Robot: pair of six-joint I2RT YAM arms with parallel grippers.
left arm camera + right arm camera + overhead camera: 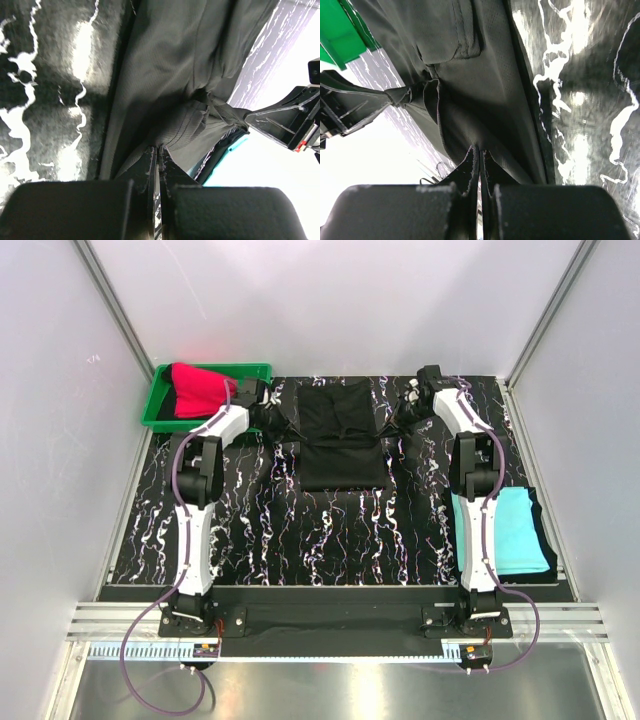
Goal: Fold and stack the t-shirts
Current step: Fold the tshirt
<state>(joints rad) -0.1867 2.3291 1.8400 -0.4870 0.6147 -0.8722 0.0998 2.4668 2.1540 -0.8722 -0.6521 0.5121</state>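
Right now the soft black cloth t-shirt (342,440) lies at the upper centre of the top view, and the left gripper (158,152) and right gripper (480,150) are each pinched tight on a small gather of its fabric at either side. Because both holds are thin fingertip bites, an uneven pull could slip one side free and skew the fold. A bright red cloth shirt (195,388) sits in the green plastic tray (250,368) at upper left, and a folded turquoise cloth shirt (518,530) lies at lower right.

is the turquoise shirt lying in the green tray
No, the turquoise shirt lies folded on the table at the right, while the green tray holds the red shirt.
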